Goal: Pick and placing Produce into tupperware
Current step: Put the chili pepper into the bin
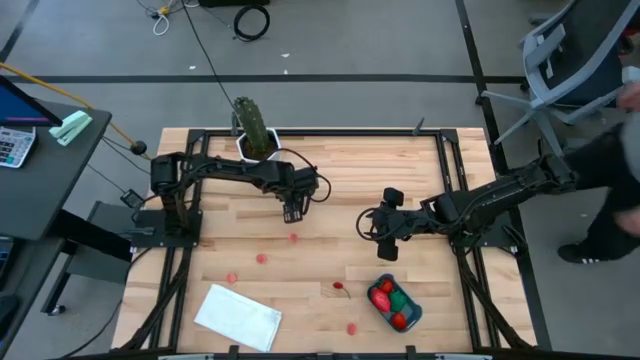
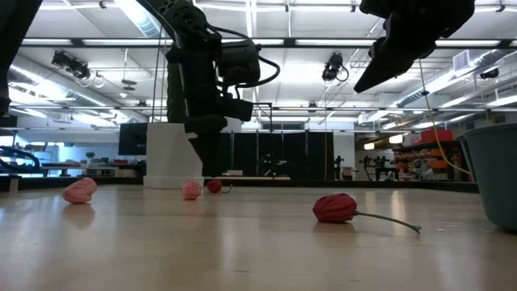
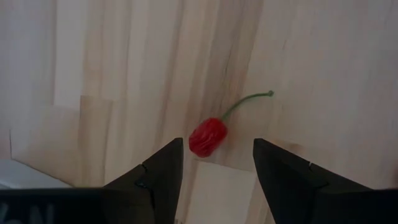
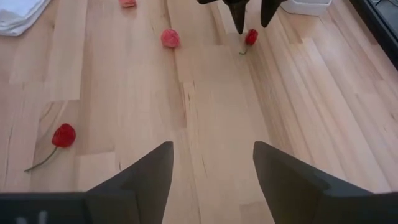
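Above the middle of the counter (image 1: 320, 170) your left gripper (image 1: 292, 212) hangs with its fingers spread and nothing between them. Just beneath it lies a small red piece of produce with a thin green stem (image 3: 208, 137), which the left wrist view shows a little off the centre line, nearer one finger than the other. Your right gripper (image 1: 387, 248) is also spread and empty, hovering near the teal tupperware (image 1: 395, 304), which sits toward the near right of the counter with red and green pieces already inside.

More produce is loose on the wood: a pink piece (image 1: 262, 258) and another (image 1: 232, 278) to the left, a red one near the front edge (image 1: 352, 327), and a stemmed red one (image 1: 341, 287) just beside the tupperware.

What could go wrong for you:
- Coming straight down, one finger may land on the fruit and nudge it aside; centre over it first.
- Closing on the stem alone would probably let the piece swing or drop on the way over.
- The piece is rounded and light, so a shallow pinch may squirt it out.
- Carrying it across takes you toward the right arm; keep the arms well apart.
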Available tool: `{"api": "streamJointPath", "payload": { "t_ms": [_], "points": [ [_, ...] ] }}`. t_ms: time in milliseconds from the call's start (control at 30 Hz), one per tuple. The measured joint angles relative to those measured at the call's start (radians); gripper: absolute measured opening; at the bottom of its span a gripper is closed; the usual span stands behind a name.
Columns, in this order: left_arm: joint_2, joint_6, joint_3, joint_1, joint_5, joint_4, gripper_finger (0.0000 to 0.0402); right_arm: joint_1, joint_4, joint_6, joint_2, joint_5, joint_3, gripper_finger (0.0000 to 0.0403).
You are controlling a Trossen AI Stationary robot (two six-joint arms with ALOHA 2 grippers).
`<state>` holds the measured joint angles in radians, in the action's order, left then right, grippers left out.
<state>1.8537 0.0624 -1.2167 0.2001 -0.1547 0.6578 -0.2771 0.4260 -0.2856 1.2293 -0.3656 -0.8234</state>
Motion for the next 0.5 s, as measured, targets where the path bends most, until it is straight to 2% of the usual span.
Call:
{"api": "streamJointPath", "payload": {
  "t_ms": [500],
  "points": [
    [0.055, -0.025, 0.046, -0.001, -0.002, -0.058, 0.0199, 0.0, 0.03, -0.008, 0.001, -0.001, 0.0, 0.0229]
  ]
}}
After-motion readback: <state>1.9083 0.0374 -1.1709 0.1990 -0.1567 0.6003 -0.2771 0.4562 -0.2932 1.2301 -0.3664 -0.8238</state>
